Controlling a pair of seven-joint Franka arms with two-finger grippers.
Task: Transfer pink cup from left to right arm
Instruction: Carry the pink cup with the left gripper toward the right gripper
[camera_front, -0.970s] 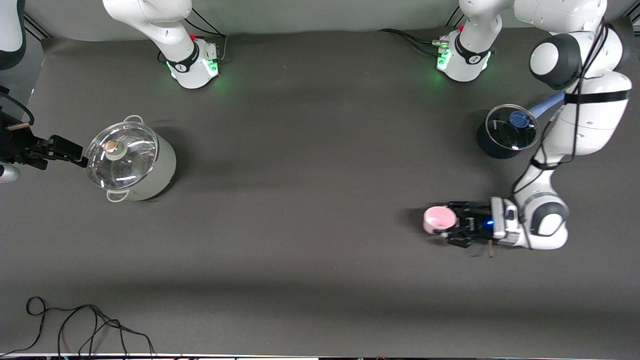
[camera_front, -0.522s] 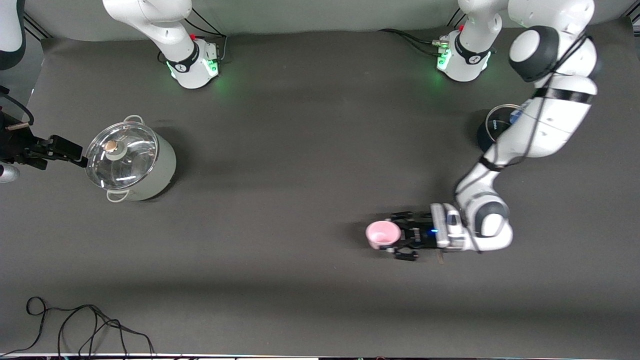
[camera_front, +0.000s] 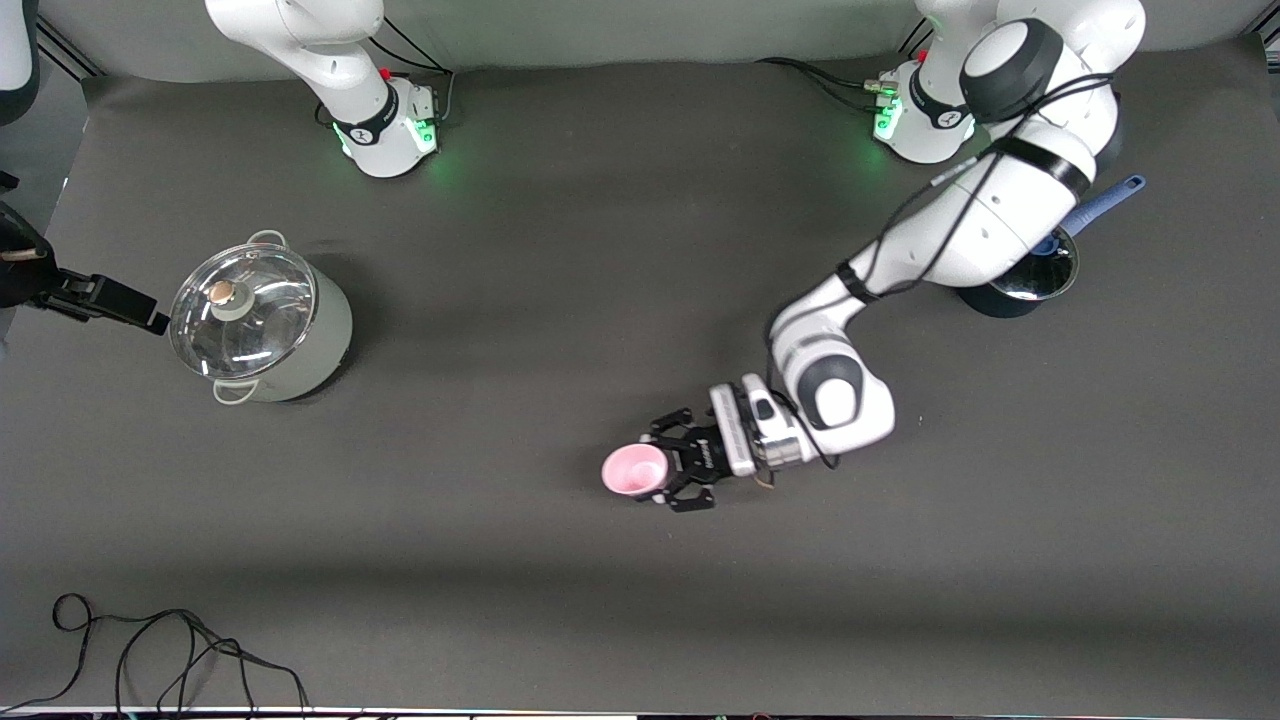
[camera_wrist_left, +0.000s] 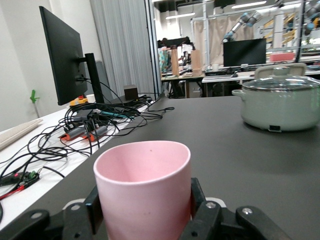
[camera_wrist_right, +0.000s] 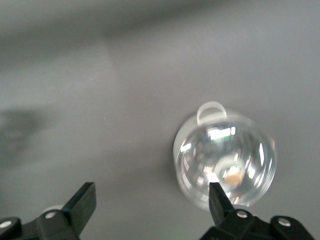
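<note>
The pink cup (camera_front: 634, 469) is a small plain light-pink tumbler, upright with its mouth up. My left gripper (camera_front: 668, 468) is shut on it from the side and holds it over the middle of the table. In the left wrist view the cup (camera_wrist_left: 142, 185) fills the space between the black fingers (camera_wrist_left: 94, 202) of my left gripper (camera_wrist_left: 145, 212). My right gripper (camera_front: 140, 312) is up at the right arm's end of the table, beside the lidded pot. In the right wrist view my right gripper (camera_wrist_right: 150, 200) is open and empty.
A pale green pot with a glass lid (camera_front: 262, 322) stands toward the right arm's end; it also shows in the left wrist view (camera_wrist_left: 282, 102) and the right wrist view (camera_wrist_right: 225, 160). A dark saucepan with a blue handle (camera_front: 1020, 285) stands near the left arm's base. A black cable (camera_front: 170, 650) lies by the front edge.
My left arm has carried the pink cup from the left arm's end to over the middle of the table. My right gripper has shifted slightly beside the pot.
</note>
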